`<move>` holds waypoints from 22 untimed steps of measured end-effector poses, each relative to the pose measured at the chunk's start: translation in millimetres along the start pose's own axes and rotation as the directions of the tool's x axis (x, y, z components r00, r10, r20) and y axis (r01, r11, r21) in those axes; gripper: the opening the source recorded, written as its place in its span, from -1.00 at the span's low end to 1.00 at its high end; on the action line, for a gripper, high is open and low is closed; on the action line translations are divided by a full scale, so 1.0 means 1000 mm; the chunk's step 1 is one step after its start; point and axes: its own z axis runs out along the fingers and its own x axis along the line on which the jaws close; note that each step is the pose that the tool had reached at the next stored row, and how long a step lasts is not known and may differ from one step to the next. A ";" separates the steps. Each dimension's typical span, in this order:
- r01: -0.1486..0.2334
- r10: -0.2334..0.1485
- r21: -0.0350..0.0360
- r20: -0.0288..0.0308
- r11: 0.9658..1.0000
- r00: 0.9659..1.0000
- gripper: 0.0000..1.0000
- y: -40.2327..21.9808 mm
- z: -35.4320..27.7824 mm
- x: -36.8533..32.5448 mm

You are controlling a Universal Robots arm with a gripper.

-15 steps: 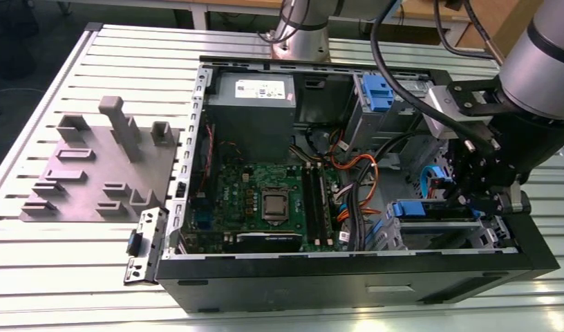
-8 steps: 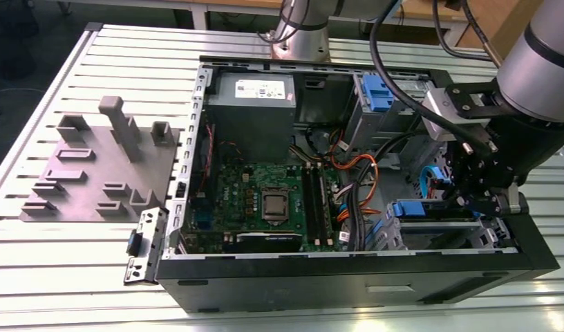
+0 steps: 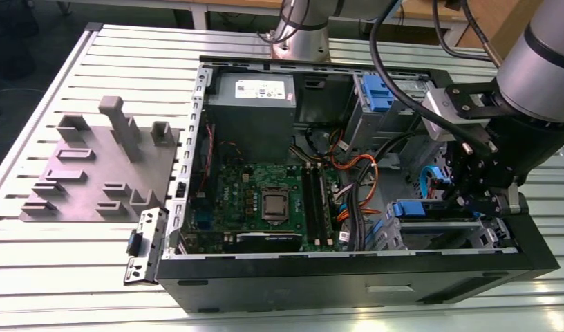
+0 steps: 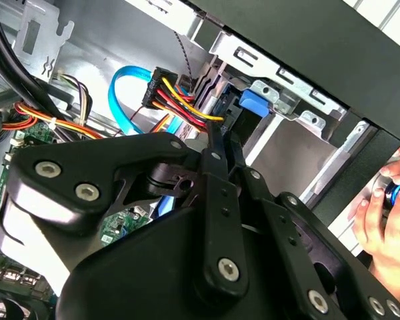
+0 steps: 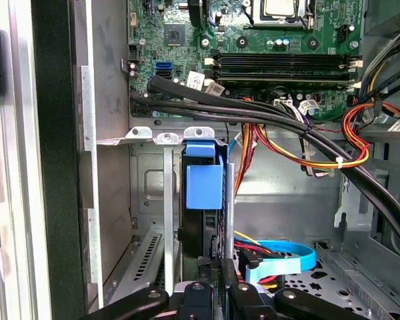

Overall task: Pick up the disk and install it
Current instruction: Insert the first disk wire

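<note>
Black gripper (image 5: 210,293) linkage sat closest to the lens in both wrist views, its slim fingers (image 4: 217,143) pinching the disk (image 5: 203,200) edge-on. By then the disk, with its blue carrier tab uppermost, stood upright inside the drive cage (image 5: 143,137) at the corner of the computer case (image 3: 356,280), apparently most of the way into its slot. Seating it well probably called for a straight push along the rails, kept clear of the orange and yellow power cables (image 5: 287,150) and the blue data cable (image 5: 280,260) just beside it. A person's hand (image 4: 387,220) rested outside the case wall.
</note>
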 end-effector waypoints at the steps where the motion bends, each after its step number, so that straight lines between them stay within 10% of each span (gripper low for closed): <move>1: 0.000 0.000 0.000 0.000 1.000 1.000 -0.65 0.0000 0.0001 0.0000; 15: 0.000 0.000 -0.001 0.000 1.000 1.000 -0.52 -0.0010 -0.0088 0.0000; 22: 0.000 0.000 -0.001 0.000 1.000 1.000 -0.79 -0.0011 -0.0093 0.0000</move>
